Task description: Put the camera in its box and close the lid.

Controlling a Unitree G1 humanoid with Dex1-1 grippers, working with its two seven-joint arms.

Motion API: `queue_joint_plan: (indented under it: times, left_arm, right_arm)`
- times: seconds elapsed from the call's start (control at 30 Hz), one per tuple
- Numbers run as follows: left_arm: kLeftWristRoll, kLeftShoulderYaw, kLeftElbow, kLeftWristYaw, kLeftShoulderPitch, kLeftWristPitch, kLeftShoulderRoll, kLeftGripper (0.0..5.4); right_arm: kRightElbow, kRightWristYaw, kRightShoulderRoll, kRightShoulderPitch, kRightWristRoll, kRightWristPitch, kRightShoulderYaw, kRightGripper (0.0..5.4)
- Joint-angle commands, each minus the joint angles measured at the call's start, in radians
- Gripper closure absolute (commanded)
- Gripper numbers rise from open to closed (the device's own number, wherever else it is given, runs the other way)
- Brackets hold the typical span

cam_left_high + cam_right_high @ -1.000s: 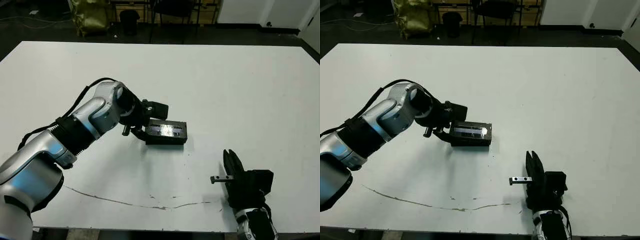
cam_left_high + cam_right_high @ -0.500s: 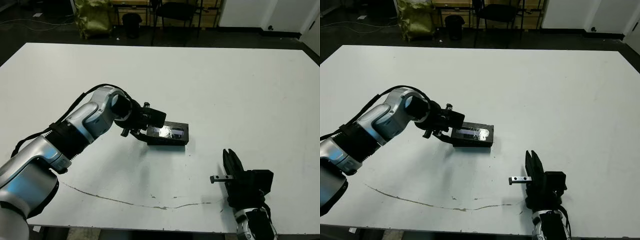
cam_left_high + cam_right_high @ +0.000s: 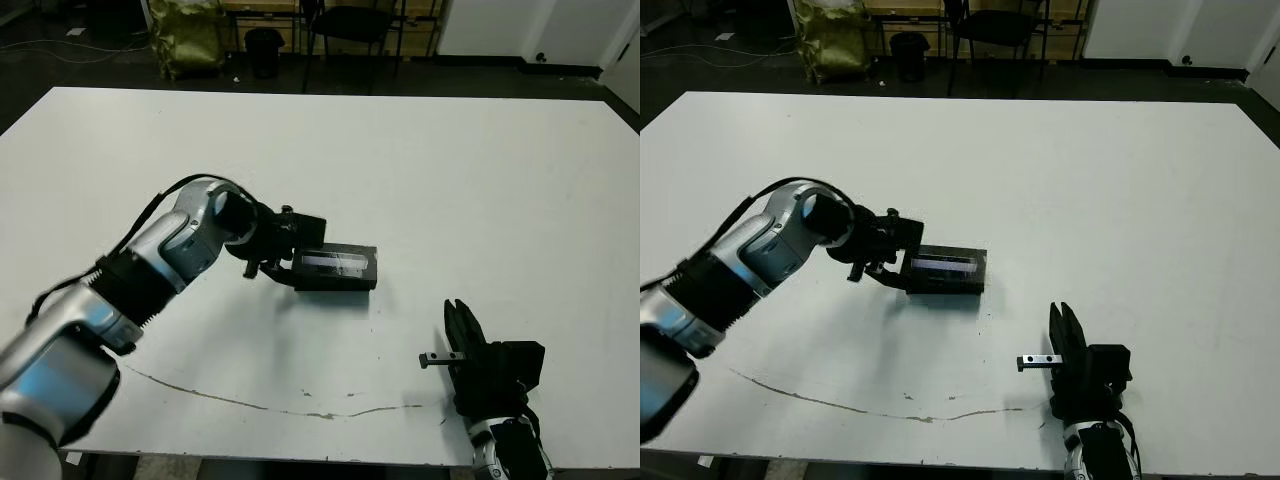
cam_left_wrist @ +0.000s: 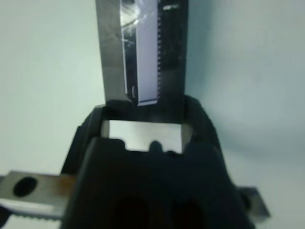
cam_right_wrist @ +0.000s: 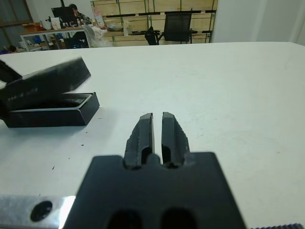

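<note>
Lid (image 3: pixel 335 263) is held by the left end effector (image 3: pixel 292 262) over the box (image 5: pixel 50 115), near the middle of the white surface (image 3: pixel 480 180). The fingers grip the lid at its left short end, so this end effector is closed on it. In the head views the lid's long axis runs left to right, parallel to the near edge of the surface, and its free end points to the robot's right. The pale grey strip along its middle faces up.

In the right wrist view the lid is tilted above the box: one end is close to the box rim and the other end is raised, so the box is not fully covered. The long axis of the box follows the same direction as the lid. Something dark lies inside the box, but I cannot tell if it is the camera.

The right end effector (image 3: pixel 1061 335) rests at the near edge of the surface, well apart from the box. Its two black fingers (image 5: pixel 143 136) stand almost together with only a thin slit between them, and they hold nothing.
</note>
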Motion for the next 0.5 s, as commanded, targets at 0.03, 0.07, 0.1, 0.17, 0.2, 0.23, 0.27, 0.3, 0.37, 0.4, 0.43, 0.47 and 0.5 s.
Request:
queue_joint_plan:
  times: [0.03,0.07,0.1,0.17,0.2,0.23,0.27,0.3,0.37,0.4,0.43,0.47,0.5]
  left_arm:
    - [-0.068,0.086,-0.010,0.073,0.099,0.293,-0.043,3.46]
    - [-0.083,0.108,-0.042,0.083,0.101,0.323,-0.041,3.46]
    - [-0.101,0.129,-0.075,0.094,0.104,0.354,-0.040,3.46]
    - [-0.135,0.165,-0.133,0.117,0.108,0.416,-0.037,3.47]
    - [-0.150,0.176,-0.154,0.127,0.108,0.445,-0.036,3.47]
    - [-0.165,0.186,-0.177,0.139,0.106,0.479,-0.036,3.47]
    - [-0.181,0.195,-0.201,0.149,0.104,0.509,-0.033,3.47]
    - [-0.196,0.204,-0.224,0.158,0.103,0.532,-0.030,3.47]
    - [-0.230,0.220,-0.265,0.168,0.099,0.569,-0.020,3.47]
    - [-0.243,0.225,-0.289,0.176,0.097,0.588,-0.015,3.47]
    - [-0.258,0.230,-0.307,0.182,0.096,0.597,-0.008,3.47]
    - [-0.274,0.234,-0.324,0.180,0.096,0.595,0.002,3.47]
    - [-0.283,0.233,-0.338,0.178,0.097,0.575,0.015,3.47]
  right_arm:
    - [0.018,-0.008,-0.002,0.018,-0.008,0.008,-0.006,5.40]
    - [0.027,-0.003,-0.002,0.015,-0.003,-0.002,-0.008,5.40]
    - [0.025,-0.006,-0.001,0.014,-0.004,0.006,-0.008,5.40]
    - [-0.004,-0.022,0.005,0.022,-0.013,0.047,-0.002,5.40]
    - [-0.008,-0.026,0.006,0.024,-0.017,0.051,0.000,5.40]
    - [-0.004,-0.020,0.004,0.024,-0.015,0.038,0.000,5.40]
    - [0.005,-0.017,0.001,0.022,-0.017,0.022,0.000,5.40]
    - [0.011,-0.014,-0.001,0.020,-0.017,0.012,-0.001,5.40]
    - [0.028,-0.009,0.004,0.017,-0.001,-0.002,-0.005,5.40]
    - [0.039,-0.003,0.005,0.015,0.004,-0.017,-0.007,5.40]
    - [0.041,-0.003,0.004,0.014,0.003,-0.021,-0.006,5.40]
    - [0.035,-0.006,0.006,0.015,0.006,-0.010,-0.006,5.40]
    - [0.036,-0.006,0.005,0.015,0.006,-0.008,-0.007,5.40]
